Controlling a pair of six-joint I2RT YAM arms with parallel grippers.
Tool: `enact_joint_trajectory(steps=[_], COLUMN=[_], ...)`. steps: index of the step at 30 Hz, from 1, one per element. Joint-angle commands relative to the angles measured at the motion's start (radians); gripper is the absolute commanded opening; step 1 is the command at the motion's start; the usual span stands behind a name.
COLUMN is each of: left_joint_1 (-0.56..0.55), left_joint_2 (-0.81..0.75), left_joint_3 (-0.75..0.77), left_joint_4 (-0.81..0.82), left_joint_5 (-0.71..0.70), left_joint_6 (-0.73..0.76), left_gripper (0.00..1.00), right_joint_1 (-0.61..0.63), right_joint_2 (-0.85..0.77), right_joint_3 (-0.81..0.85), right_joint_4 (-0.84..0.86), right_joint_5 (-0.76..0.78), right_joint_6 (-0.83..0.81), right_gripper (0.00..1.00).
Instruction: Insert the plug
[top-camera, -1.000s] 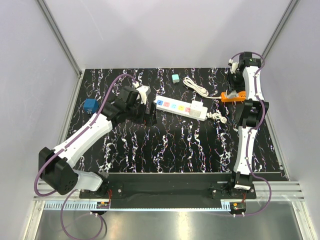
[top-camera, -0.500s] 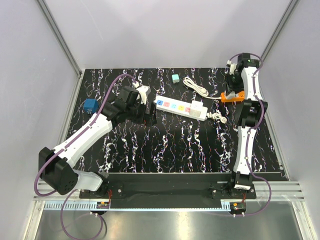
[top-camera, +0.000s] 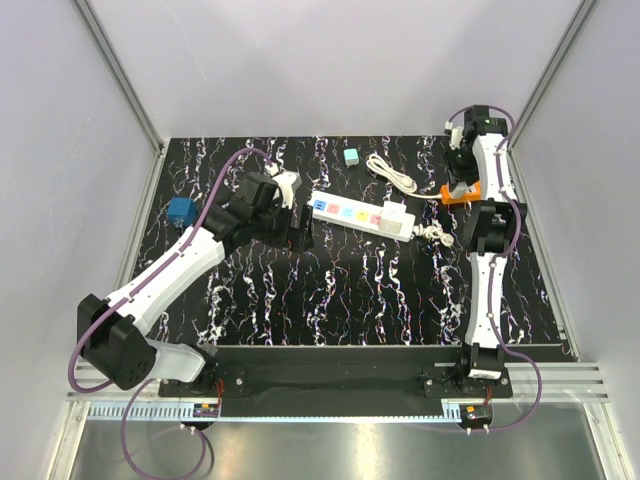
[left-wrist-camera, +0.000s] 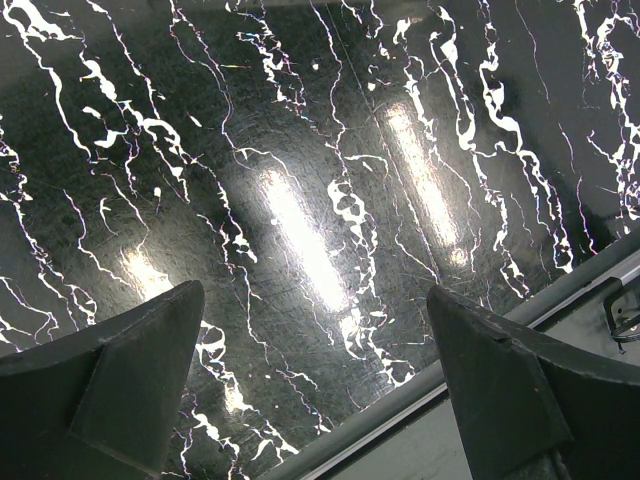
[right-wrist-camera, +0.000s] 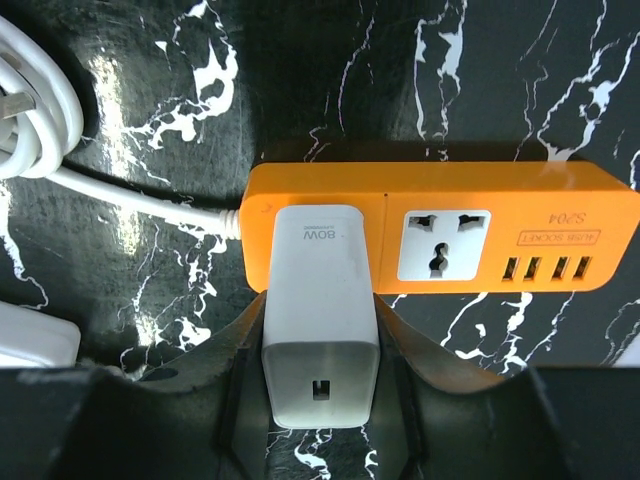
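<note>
Over at the two o'clock corner of the table (top-camera: 350, 290), the right gripper (right-wrist-camera: 320, 375) pinches the white charger (right-wrist-camera: 320, 300), its fingers (right-wrist-camera: 235, 355) tight against both flanks. The charger sits in the left socket of the orange strip (right-wrist-camera: 500, 240), at the end where the cable (right-wrist-camera: 130, 195) runs off toward nine o'clock in the wrist view. The left gripper (left-wrist-camera: 315, 400) hangs with fingers spread wide over the dark marble top, just at nine o'clock of the white strip (top-camera: 360, 215) near the middle.
</note>
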Motion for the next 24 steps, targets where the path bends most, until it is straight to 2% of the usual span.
enact_joint_trajectory(steps=[1,4,8,12,15,19,24], left_joint_1=[-0.002,-0.002,-0.002,-0.002,-0.002,-0.002,-0.002], left_joint_2=[-0.015,-0.008,-0.004,0.008,0.010,0.008,0.007], left_joint_3=[0.003,0.005,0.003,0.008,0.008,0.009,0.008], left_joint_4=[0.018,0.015,0.013,0.010,0.009,0.010,0.007], left_joint_5=[0.004,0.002,-0.005,-0.004,-0.002,-0.004,-0.007], left_joint_6=[0.006,0.007,0.007,0.007,0.007,0.007,0.009], left_gripper=[0.99,0.99,0.99,0.99,0.99,0.99,0.99], right_joint_1=[0.042,0.043,0.043,0.043,0.043,0.043,0.043], right_joint_2=[0.047,0.061,0.075,0.069,0.031,-0.026,-0.058], right_joint_3=[0.027,0.030,0.024,0.025,0.014,-0.015,-0.024], right_joint_4=[0.039,0.054,0.062,0.080,0.115,0.158,0.174], right_joint_5=[0.004,0.010,0.024,0.032,0.030,-0.013,0.015], right_joint_6=[-0.038,-0.050,-0.062,-0.064,-0.062,-0.069,-0.067], right_gripper=[0.00,0.00,0.06,0.40,0.55,0.64,0.72])
